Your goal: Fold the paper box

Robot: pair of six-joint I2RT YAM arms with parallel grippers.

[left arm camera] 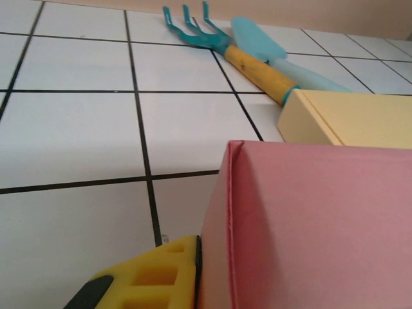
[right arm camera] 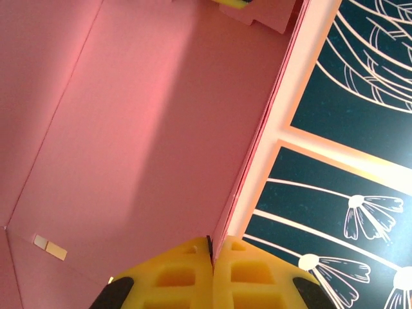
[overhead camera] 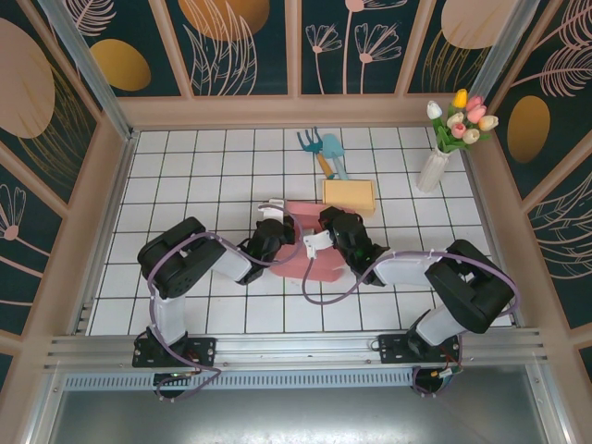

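1. Centre of the white tiled table (overhead camera: 185,176), there's the pink paper box (overhead camera: 313,261), and both arms are leaning in on it from the near edge
2. The right gripper (right arm camera: 211,250) has a firm bite: its two yellow pads (right arm camera: 174,277) are squeezed together with one thin pink wall edge pinched between them, and the box's inner panel spreads away to the left in its wrist view
3. The left gripper (overhead camera: 276,228) sits at the box's left side; from its wrist one yellow finger (left arm camera: 151,280) presses against the upright outer wall, the other finger is hidden, but the gripper is nearly shut on the wall
4. Just beyond the pink box lies a yellow box (overhead camera: 349,194), with a teal hand rake (overhead camera: 311,141) and trowel (overhead camera: 335,148) running up to its far side
5. Far right corner: a white vase (overhead camera: 431,169) of tulips, well apart from the action
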